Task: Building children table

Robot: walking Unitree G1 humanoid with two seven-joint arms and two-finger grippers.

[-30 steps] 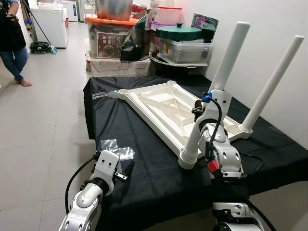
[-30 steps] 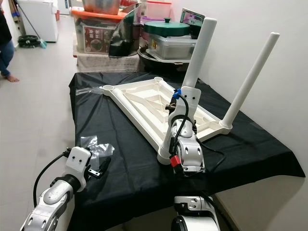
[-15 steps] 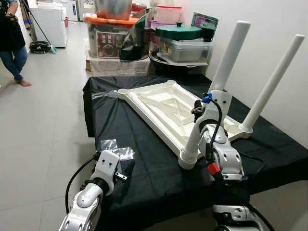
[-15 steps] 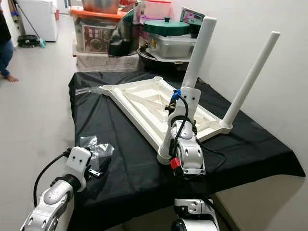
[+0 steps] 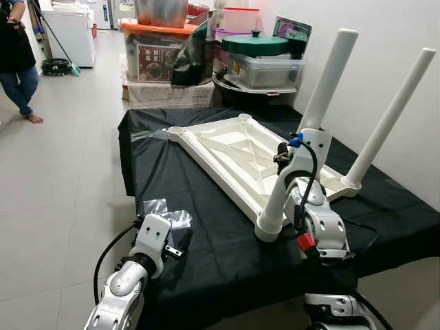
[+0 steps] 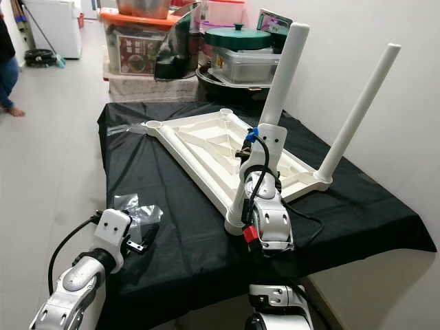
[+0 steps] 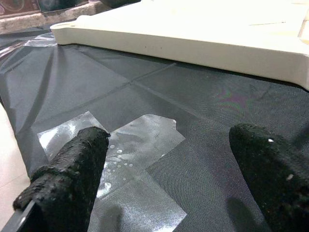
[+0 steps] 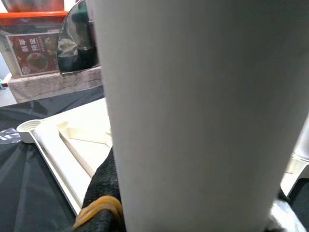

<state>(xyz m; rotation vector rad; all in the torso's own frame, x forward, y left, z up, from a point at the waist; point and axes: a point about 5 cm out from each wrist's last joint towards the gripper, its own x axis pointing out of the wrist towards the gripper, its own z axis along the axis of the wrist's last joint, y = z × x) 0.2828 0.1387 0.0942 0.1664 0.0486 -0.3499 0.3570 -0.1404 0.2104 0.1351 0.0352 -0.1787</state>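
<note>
Nearby, clear plastic wrappers (image 7: 116, 159) between open left end effector (image 7: 169, 169); right end effector (image 5: 297, 148) clamping table leg (image 5: 313, 124).

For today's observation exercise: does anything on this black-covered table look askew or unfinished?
Yes. The white tabletop lies upside down with two legs fitted: the near leg, gripped by the right hand, and the far leg. Both lean; the far corner socket is empty.

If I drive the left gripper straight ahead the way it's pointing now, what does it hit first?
Probably the long side edge of the upturned white tabletop. The left gripper is open, low over the black cloth and the clear plastic wrap; depth is unclear, so it might graze those first.
</note>
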